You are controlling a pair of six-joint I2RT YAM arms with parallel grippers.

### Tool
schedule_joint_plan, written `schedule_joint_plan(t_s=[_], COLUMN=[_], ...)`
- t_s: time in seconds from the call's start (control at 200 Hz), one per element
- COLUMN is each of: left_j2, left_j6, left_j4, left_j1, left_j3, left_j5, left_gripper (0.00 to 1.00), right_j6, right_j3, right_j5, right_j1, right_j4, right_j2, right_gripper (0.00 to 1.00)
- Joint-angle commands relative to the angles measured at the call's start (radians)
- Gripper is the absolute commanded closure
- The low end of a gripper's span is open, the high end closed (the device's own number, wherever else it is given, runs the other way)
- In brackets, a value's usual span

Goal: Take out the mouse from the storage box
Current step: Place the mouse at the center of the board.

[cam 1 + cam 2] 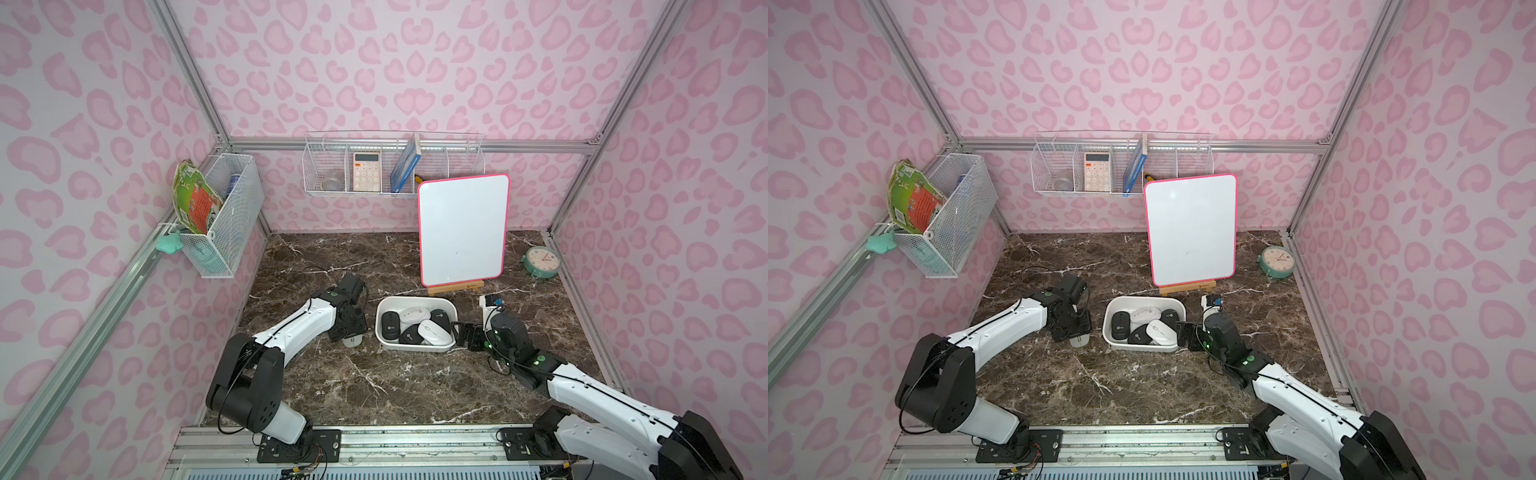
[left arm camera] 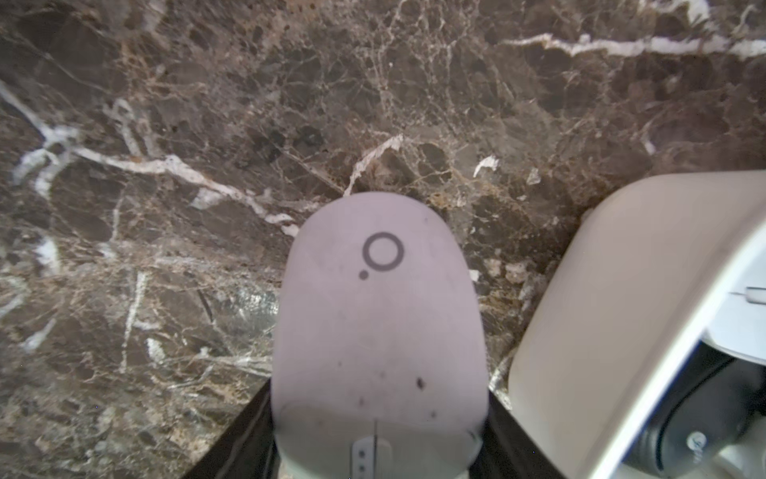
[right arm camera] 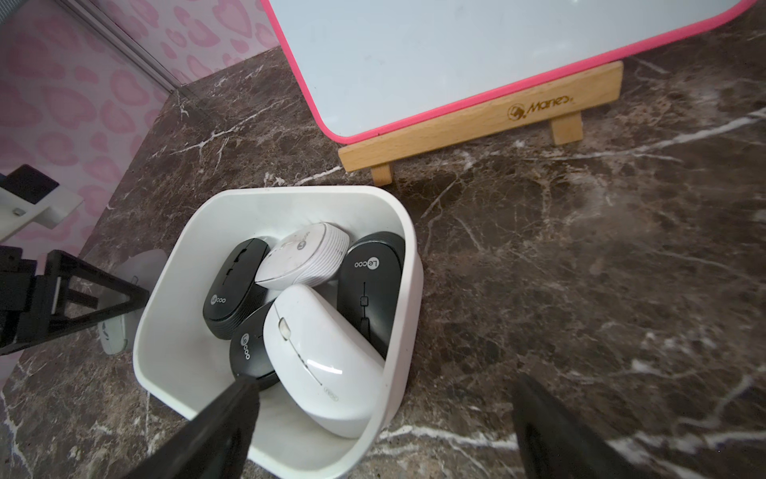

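Left wrist view, entry 1: pale grey mouse with a ring-and-dot mark on its shell. It is clamped between the two dark fingers of my left gripper, one on each flank. The mouse is out of the storage box, just beside its left wall and low over the marble table. Whether it touches the marble I cannot tell.

Entry 2: storage box, a white tub with rounded corners, mid-table in both top views. Contents, by the right wrist view:
- black Lecoo mouse
- ribbed white mouse, propped on its neighbours
- second black Lecoo mouse, against the box wall
- third black mouse, partly under the next
- large white mouse, tilted, uppermost

Entry 3: my right gripper, jaws spread wide and holding nothing, at the box's right end. One finger is over the box interior; the other is outside the wall.

Entry 4: pink-framed whiteboard on a wooden easel, just behind the box.

Entry 5: teal clock, back right corner.
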Motion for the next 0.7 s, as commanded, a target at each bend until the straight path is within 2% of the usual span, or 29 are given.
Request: schedule_joint_plan(t_s=[0.0, 0.305, 0.6, 0.695], left_j2=[0.024, 0.098, 0.056, 0.028], left_j6=[0.003, 0.002, -0.001, -0.003], left_j4=[0.039, 0.052, 0.074, 0.071], left_j1=[0.002, 0.002, 0.002, 0.002], left_j3=[0.007, 0.028, 0.006, -0.004], left_j5=[0.002, 0.027, 0.030, 0.008], left_gripper=[0.47, 0.43, 0.21, 0.17], right_j6=[0.002, -0.011, -0.017, -0.027], right_j3=[0.002, 0.008, 0.024, 0.029], right_j5=[0.010, 0.014, 0.005, 0.005], right_j1=[0.003, 0.003, 0.004, 0.004], right_j4=[-0.001, -0.008, -0.009, -0.008], right_j2=[0.001, 0.007, 0.026, 0.033], right_gripper=[0.03, 0.03, 0.03, 0.03])
